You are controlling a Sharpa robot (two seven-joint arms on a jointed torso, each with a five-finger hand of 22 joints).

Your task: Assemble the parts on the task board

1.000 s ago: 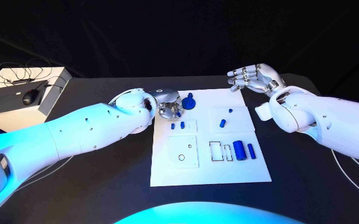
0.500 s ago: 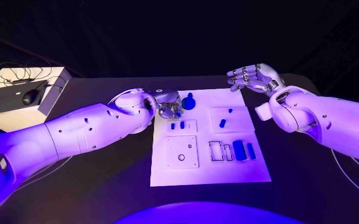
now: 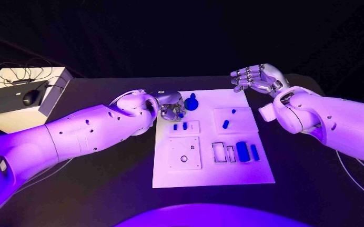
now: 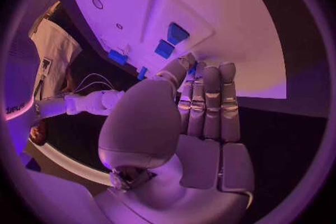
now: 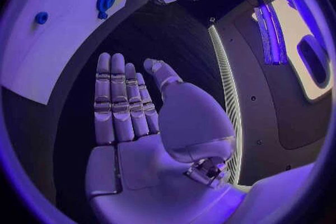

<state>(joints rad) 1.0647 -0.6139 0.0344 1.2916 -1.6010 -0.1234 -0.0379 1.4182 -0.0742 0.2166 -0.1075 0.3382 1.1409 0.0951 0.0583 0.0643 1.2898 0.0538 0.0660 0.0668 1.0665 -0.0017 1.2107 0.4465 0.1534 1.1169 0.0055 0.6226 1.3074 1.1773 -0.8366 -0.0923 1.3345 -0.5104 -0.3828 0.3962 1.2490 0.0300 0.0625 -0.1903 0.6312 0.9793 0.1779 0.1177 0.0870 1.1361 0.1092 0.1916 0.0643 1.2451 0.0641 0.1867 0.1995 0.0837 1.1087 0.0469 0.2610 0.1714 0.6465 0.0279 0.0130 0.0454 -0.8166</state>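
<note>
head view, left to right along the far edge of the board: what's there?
White box with mouse → left hand → round blue part → task board far edge → right hand.

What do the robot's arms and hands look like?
Both arms are smooth, rounded white shells with tiny dark screw dots. The left hand and right hand have shiny silver metal joints and blocky finger segments like a robot skeleton's.

About seven blue parts (image 3: 243,151)
</note>
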